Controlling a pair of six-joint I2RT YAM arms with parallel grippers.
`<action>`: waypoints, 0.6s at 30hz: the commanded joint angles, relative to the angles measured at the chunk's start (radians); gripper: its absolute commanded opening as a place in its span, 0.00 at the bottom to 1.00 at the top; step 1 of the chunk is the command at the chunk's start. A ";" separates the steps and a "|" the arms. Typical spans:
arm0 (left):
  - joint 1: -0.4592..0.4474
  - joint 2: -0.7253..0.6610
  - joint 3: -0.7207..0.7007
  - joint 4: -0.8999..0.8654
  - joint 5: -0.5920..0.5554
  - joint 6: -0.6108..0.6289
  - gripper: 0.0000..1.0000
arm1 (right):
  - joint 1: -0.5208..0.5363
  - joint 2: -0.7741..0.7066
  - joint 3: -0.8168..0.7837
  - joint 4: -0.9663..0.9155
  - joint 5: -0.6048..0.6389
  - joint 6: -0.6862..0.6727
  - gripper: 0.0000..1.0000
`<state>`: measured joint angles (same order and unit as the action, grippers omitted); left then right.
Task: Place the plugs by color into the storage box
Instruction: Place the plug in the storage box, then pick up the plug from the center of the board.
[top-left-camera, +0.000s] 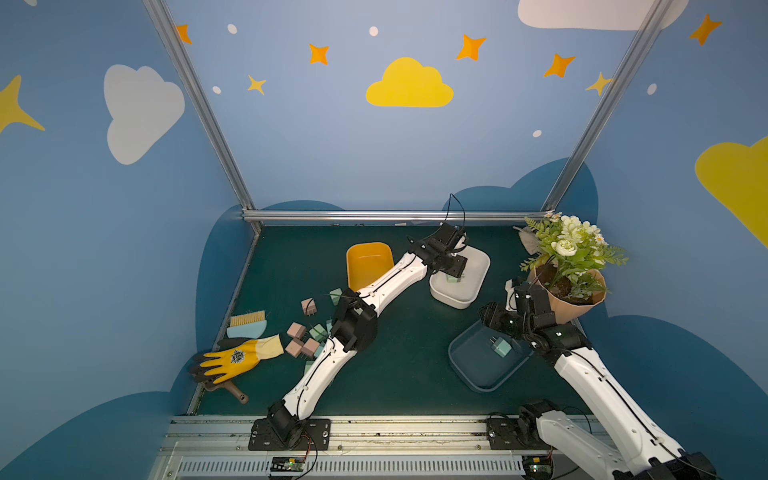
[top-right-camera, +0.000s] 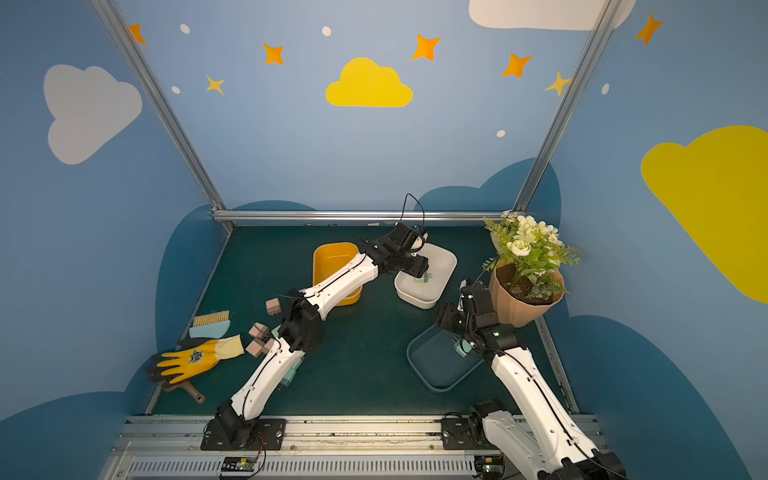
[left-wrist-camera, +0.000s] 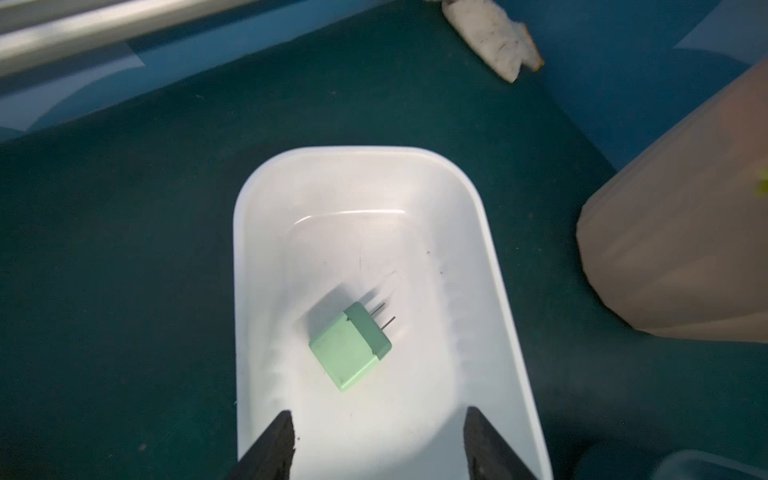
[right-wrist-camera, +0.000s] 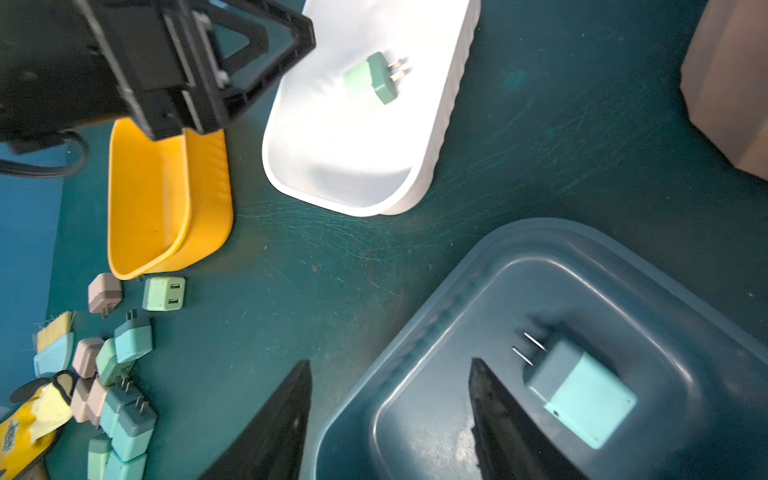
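Several pink, green and teal plugs (top-left-camera: 305, 336) lie in a loose pile at the table's left, also seen in the right wrist view as the plug pile (right-wrist-camera: 120, 374). A green plug (left-wrist-camera: 349, 353) lies in the white box (left-wrist-camera: 249, 291). My left gripper (left-wrist-camera: 379, 411) hangs above that box, open, with nothing between its fingers. A teal plug (right-wrist-camera: 582, 399) lies in the blue box (right-wrist-camera: 415, 311). My right gripper (right-wrist-camera: 390, 361) hovers open over the blue box's edge, empty, the teal plug beside one finger. The yellow box (top-left-camera: 370, 257) holds nothing that I can see.
A potted flower (top-left-camera: 573, 299) stands close behind the right arm. A yellow glove (top-left-camera: 237, 357), a yellow-bristled brush (top-left-camera: 247, 326) and a wooden handle (top-left-camera: 232, 390) lie at the left edge. The left arm reaches across the yellow box.
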<state>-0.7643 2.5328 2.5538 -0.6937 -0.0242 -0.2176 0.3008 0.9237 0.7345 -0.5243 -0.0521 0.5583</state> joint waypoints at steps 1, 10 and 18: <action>0.000 -0.114 -0.049 -0.037 0.010 -0.013 0.65 | -0.003 0.014 0.039 0.050 -0.073 -0.015 0.61; 0.003 -0.326 -0.298 -0.119 -0.129 -0.024 0.64 | 0.017 0.029 0.054 0.087 -0.203 0.041 0.61; 0.007 -0.677 -0.847 0.039 -0.213 -0.064 0.65 | 0.124 0.071 0.111 0.080 -0.157 0.064 0.61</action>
<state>-0.7628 1.9690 1.8214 -0.7158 -0.1890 -0.2497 0.3920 0.9813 0.8017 -0.4664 -0.2214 0.6060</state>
